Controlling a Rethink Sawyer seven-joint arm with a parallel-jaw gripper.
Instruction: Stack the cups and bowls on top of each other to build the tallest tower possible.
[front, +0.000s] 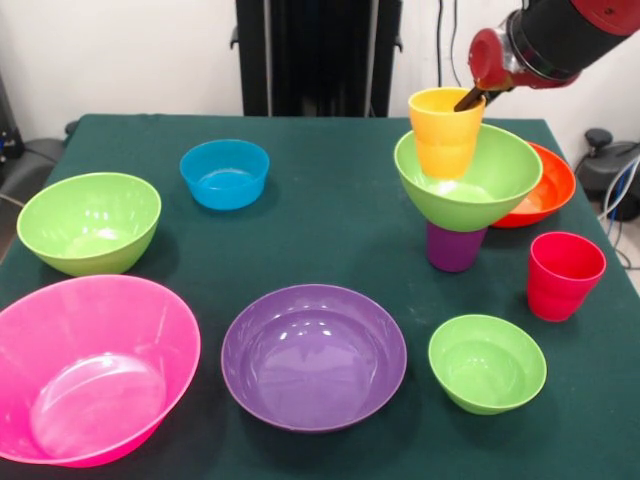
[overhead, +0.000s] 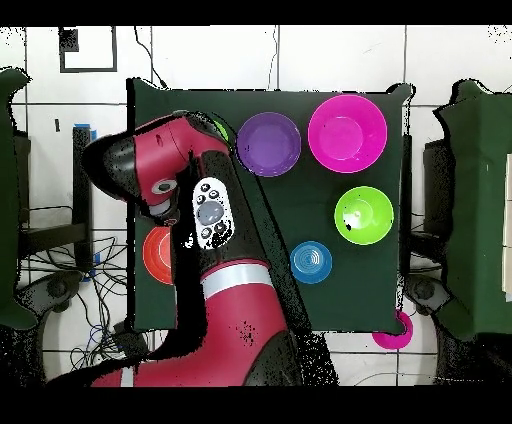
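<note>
The tower stands at the right in the front view: a purple cup (front: 455, 248) as base, a lime green bowl (front: 470, 180) on it, tilted slightly, and a yellow-orange cup (front: 445, 132) upright inside the bowl. My gripper (front: 470, 98) comes in from the upper right and its tip is at the yellow-orange cup's right rim. A red cup (front: 564, 276) stands to the right of the tower. In the overhead view my arm (overhead: 190, 180) covers the tower and the gripper.
Loose on the table (front: 340, 220): an orange-red bowl (front: 550, 185) behind the tower, a small lime bowl (front: 487, 362), a wide purple bowl (front: 313, 355), a large pink bowl (front: 90, 370), a lime bowl (front: 90, 221) and a blue bowl (front: 225, 173).
</note>
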